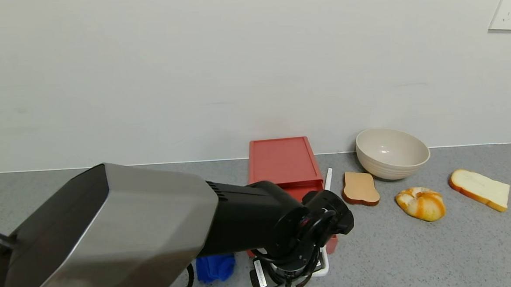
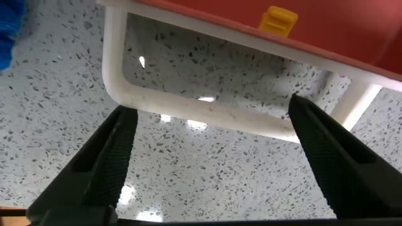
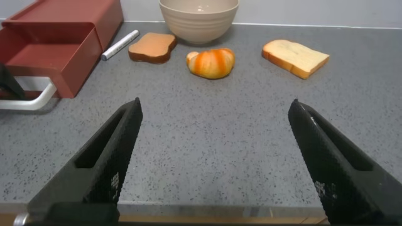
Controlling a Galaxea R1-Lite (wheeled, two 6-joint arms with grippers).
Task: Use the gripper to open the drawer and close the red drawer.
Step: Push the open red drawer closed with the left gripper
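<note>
The salmon-red drawer [image 1: 282, 161] lies against the back wall, and its tray [image 3: 44, 59] is slid out towards me. Its white loop handle [image 2: 207, 110] sticks out at the front, partly hidden under my left wrist in the head view. My left gripper [image 2: 211, 107] is just above the handle and open. Its fingertips [image 2: 125, 122] stand near the two ends of the handle's bar without closing on it. In the head view the left gripper [image 1: 295, 268] points down and its jaws are hidden. My right gripper [image 3: 215, 105] is open and empty, raised over the table's front.
A blue cloth [image 1: 216, 268] lies left of the handle. A white marker [image 1: 328, 179], a brown toast slice [image 1: 360, 188], a beige bowl [image 1: 391, 153], an orange bread roll [image 1: 420, 202] and a white bread slice [image 1: 479, 189] lie right of the drawer. A small yellow piece [image 2: 278, 19] sits on the tray front.
</note>
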